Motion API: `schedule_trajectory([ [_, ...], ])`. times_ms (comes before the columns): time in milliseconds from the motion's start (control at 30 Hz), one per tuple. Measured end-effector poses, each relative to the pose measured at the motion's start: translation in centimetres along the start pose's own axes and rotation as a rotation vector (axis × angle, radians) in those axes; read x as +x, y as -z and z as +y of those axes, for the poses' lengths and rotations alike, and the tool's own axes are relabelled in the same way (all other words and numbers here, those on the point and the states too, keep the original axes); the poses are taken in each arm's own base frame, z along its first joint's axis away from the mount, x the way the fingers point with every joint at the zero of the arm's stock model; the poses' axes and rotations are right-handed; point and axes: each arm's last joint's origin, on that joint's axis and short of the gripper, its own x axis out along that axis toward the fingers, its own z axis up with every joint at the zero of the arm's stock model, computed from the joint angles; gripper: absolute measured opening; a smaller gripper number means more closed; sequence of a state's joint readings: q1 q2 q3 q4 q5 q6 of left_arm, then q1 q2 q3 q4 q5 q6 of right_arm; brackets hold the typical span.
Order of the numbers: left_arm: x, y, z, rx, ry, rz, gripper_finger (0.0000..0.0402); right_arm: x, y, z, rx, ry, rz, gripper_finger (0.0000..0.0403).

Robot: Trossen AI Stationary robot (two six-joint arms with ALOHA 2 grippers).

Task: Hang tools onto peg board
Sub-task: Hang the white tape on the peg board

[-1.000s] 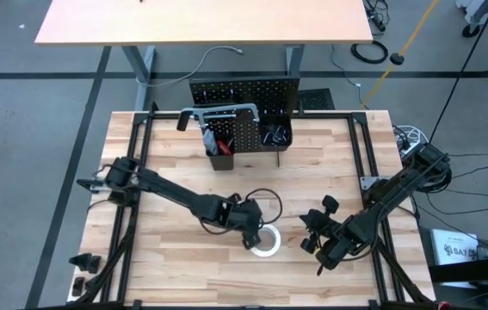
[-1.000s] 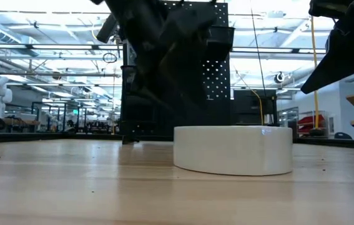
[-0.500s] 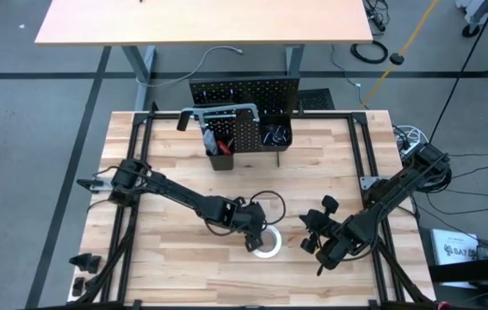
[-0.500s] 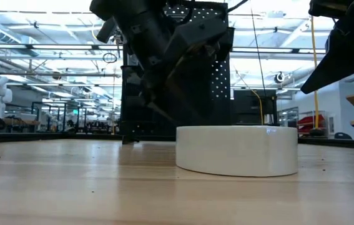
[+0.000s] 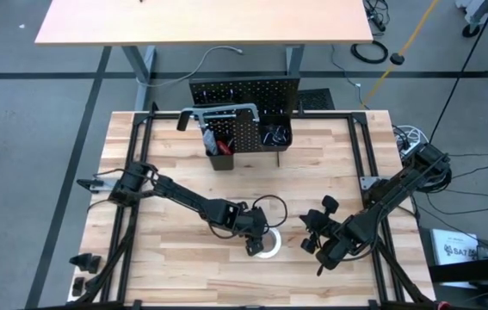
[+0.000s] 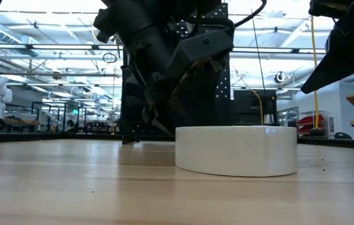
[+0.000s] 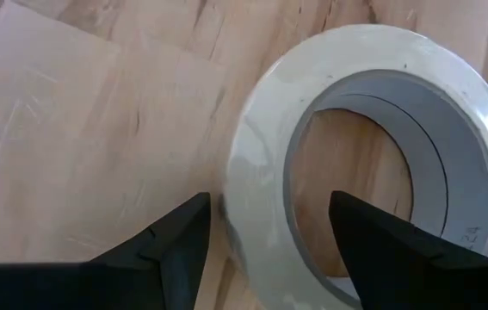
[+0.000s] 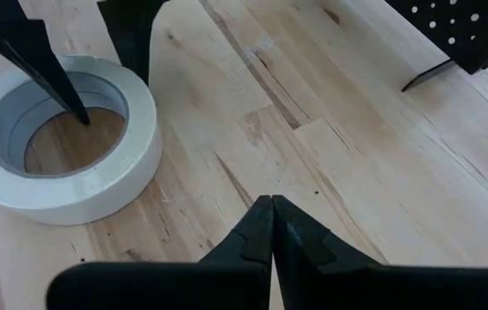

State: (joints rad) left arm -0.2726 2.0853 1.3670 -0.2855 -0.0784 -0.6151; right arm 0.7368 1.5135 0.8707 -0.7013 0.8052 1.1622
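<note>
**Left gripper astride the wall of the tape roll**

On my screen the left gripper (image 5: pixel 255 242) has its jaws open at a moderate width. One finger (image 7: pixel 381 250) is inside the hole of the white tape roll (image 5: pixel 266 244) and the other stands outside its wall, so the wall is between them. I cannot tell whether the pads press it already.

The roll lies flat on the table (image 5: pixel 175 275), its hole facing straight up, in the lower centre of the high view. It has no long axis, being round.

The right gripper (image 5: pixel 313 232) waits to the right of the roll, near but not touching. In the right wrist view its fingertips (image 8: pixel 271 207) meet, so its jaws are closed on nothing.

The peg board (image 5: pixel 245 95) stands upright at the upper centre of the high view. A grey hacksaw (image 5: pixel 219 113) hangs across it, long axis left to right. Two black bins are attached. The left bin (image 5: pixel 219 151) contains a red-handled tool (image 5: pixel 208 138); the right bin (image 5: pixel 275 136) contains dark items I cannot identify.
</note>
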Motion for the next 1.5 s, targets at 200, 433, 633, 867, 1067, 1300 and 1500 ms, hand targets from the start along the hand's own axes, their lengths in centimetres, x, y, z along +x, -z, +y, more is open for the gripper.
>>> schedule_trajectory([
  [200,-0.3,-0.1,0.0,0.005,-0.002,0.002,0.024,0.0,0.0,0.0,-0.004,0.001,0.0,0.0],
  [433,-0.6,-0.7,0.4,0.022,-0.023,0.013,0.0225,0.0,0.0,0.0,-0.003,0.0,0.0,0.0],
  [633,-0.9,-1.4,0.8,0.056,-0.043,0.023,0.014,0.0,0.0,0.0,-0.004,0.0,0.0,0.0],
  [867,-1.0,-1.4,0.8,0.111,-0.043,0.025,0.0069,0.0,0.0,0.0,-0.003,0.0,0.0,0.0],
  [1067,-1.3,-1.6,0.3,0.191,-0.083,0.012,0.0069,0.0,0.0,0.0,-0.005,0.001,0.0,0.0],
  [1300,-3.7,-2.9,-2.6,0.397,-0.269,-0.094,0.0069,0.0,0.1,-0.3,-0.029,0.022,0.009,0.0],
  [1500,-6.6,-3.6,-5.5,0.624,-0.592,-0.234,0.0069,-0.8,0.7,-1.1,-0.04,0.07,0.03,0.0],
])
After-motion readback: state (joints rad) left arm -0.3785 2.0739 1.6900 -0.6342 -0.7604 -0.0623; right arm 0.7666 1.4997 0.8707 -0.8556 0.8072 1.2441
